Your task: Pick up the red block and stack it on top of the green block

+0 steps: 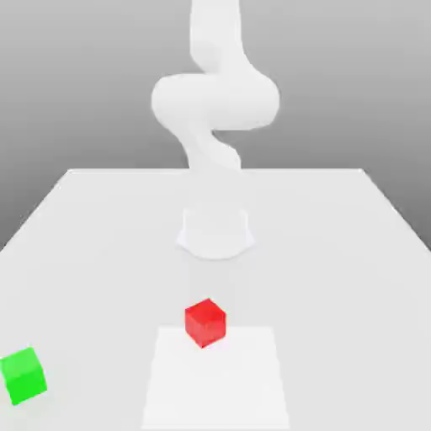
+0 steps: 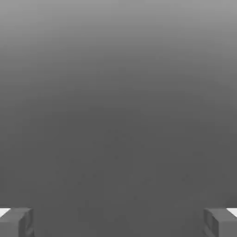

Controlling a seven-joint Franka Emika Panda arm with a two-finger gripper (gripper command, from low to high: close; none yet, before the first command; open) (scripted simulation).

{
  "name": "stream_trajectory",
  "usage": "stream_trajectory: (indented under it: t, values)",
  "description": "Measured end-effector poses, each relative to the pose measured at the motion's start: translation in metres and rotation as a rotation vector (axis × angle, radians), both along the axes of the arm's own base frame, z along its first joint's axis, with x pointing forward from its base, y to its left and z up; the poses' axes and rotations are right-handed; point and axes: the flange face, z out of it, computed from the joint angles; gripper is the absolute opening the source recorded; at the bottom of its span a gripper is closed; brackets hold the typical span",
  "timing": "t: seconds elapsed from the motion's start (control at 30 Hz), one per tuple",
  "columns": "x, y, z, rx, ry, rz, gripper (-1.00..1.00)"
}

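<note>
White table (image 1: 337, 252), arm (image 1: 215, 101) coiled upright, pincer (image 2: 118, 222) fingers wide apart

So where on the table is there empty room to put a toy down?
Lots of room. The table is bare along the exterior view's right, and between the red block and the green block. The only taken spots are under the two blocks and the robot's base.

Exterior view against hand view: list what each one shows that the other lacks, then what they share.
Exterior view: the red block near the table's middle, the green block apart from it toward the exterior view's left, and the white arm.
Hand view: the gripper, fingers wide apart, nothing between them.
Shared: a plain grey background.
</note>
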Motion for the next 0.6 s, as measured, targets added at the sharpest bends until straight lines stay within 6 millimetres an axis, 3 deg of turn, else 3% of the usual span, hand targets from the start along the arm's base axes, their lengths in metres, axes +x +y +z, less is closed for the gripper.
stream_trajectory:
  t: [0.13, 0.3, 0.43, 0.57, 0.6]
  values:
    - [0.032, 0.001, -0.099, -0.092, 0.15, 0.096, 0.0]
    - [0.039, -0.006, -0.225, -0.166, 0.337, 0.228, 0.0]
    - [0.015, -0.013, -0.326, -0.196, 0.494, 0.355, 0.0]
    - [-0.034, -0.019, -0.428, -0.202, 0.66, 0.507, 0.0]
    - [-0.041, -0.02, -0.446, -0.203, 0.684, 0.529, 0.0]
